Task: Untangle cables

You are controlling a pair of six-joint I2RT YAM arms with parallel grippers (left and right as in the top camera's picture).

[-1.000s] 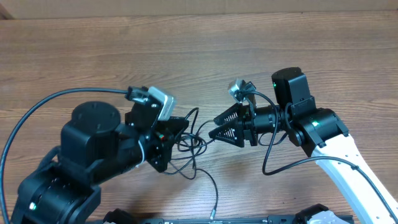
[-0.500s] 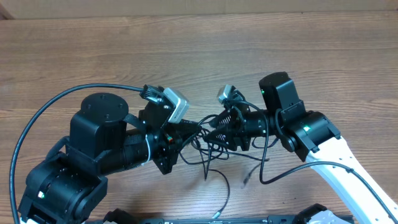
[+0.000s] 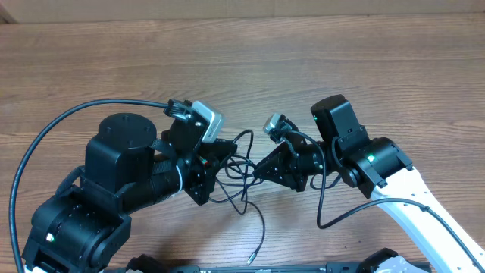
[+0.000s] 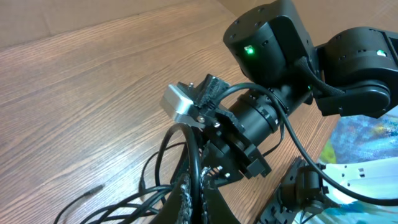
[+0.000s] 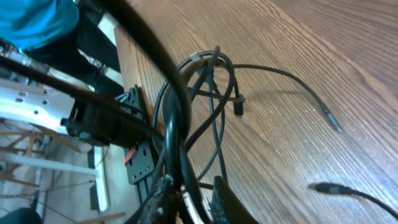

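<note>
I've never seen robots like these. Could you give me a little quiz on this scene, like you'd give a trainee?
1. What stretches between the left end effector and the right end effector?
A) a rope
B) cables
C) a chain
2. True or false: the table is made of glass.
3. Fill in: the left end effector is ____ on the cables.
Key: 1 B; 2 false, it is wood; 3 shut.
</note>
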